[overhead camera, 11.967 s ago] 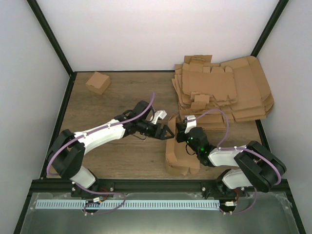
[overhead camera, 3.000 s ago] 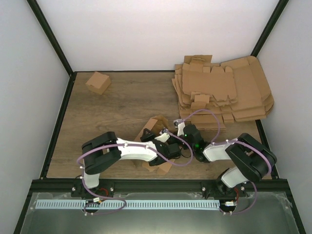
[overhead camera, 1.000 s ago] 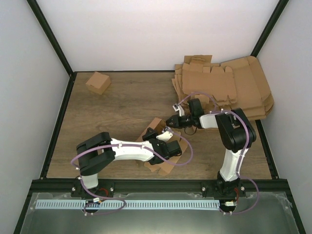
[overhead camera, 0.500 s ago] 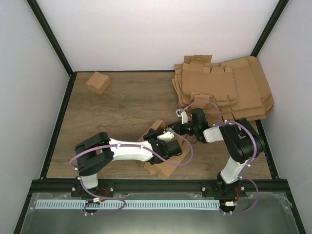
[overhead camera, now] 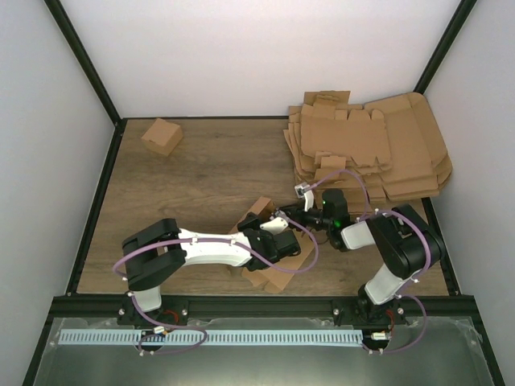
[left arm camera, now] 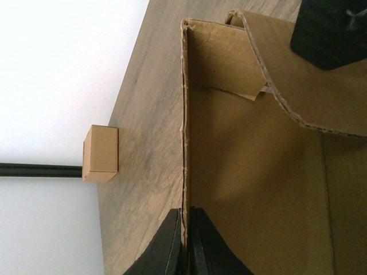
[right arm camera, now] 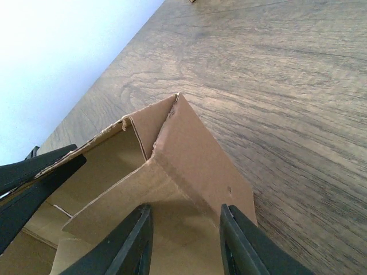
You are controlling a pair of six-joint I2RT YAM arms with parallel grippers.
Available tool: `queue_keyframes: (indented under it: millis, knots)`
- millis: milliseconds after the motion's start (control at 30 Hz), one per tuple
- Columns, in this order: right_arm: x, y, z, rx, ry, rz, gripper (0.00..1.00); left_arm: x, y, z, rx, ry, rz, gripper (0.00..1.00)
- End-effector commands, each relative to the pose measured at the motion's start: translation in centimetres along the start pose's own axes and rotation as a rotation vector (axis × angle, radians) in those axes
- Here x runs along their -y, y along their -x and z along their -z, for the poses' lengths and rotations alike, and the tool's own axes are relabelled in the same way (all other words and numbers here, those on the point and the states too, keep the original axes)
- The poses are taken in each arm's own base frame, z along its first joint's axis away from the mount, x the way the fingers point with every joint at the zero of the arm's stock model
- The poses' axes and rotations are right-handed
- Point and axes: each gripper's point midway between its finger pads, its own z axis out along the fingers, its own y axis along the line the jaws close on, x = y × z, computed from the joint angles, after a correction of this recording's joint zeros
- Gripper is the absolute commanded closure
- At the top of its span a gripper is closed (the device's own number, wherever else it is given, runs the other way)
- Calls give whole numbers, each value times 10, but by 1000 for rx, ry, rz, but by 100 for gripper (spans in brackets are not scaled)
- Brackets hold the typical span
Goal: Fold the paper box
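Note:
The paper box [overhead camera: 273, 277] is a partly folded brown tray near the table's front middle, with walls and flaps standing up. My left gripper [overhead camera: 270, 241] is shut on the thin top edge of one upright wall [left arm camera: 184, 114], its fingertips [left arm camera: 175, 229] pinching the cardboard. My right gripper [overhead camera: 283, 215] reaches in from the right. It is open in the right wrist view, with its fingers [right arm camera: 135, 240] either side of a slanted corner flap [right arm camera: 195, 154] and clear of it. A black part of the right gripper [left arm camera: 330, 31] shows over the box's far flap.
A small closed brown box [overhead camera: 162, 136] sits at the table's back left and also shows in the left wrist view [left arm camera: 100, 153]. A pile of flat cardboard blanks [overhead camera: 370, 149] fills the back right corner. Black frame rails border the table.
My right gripper has shifted only slightly at the box, and its jaws have widened. The left gripper keeps its pinch on the wall.

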Motion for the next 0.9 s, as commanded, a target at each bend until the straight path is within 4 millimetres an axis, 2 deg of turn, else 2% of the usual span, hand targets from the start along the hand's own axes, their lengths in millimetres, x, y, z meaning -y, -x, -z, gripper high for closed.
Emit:
queue_keyframes:
  millis: [0,67,167,267,467,700,867]
  knots:
    - [-10,17,-4,46,26,107,65,-2,5,3,23,-20,28,96]
    - [-8,16,-5,43,17,115,62,-2,5,3,25,-23,28,96]
    - [-1,15,-11,27,5,122,50,2,7,4,38,-49,27,96]
    - [6,14,-17,17,-9,129,46,5,10,4,43,-70,26,96]
    - [-8,7,-21,24,28,191,44,13,12,4,55,-113,6,96]
    - [-9,-1,-28,31,-11,242,45,15,14,4,60,-125,-14,96]
    - [-8,-3,-37,32,-97,288,55,16,15,4,61,-130,-18,96]
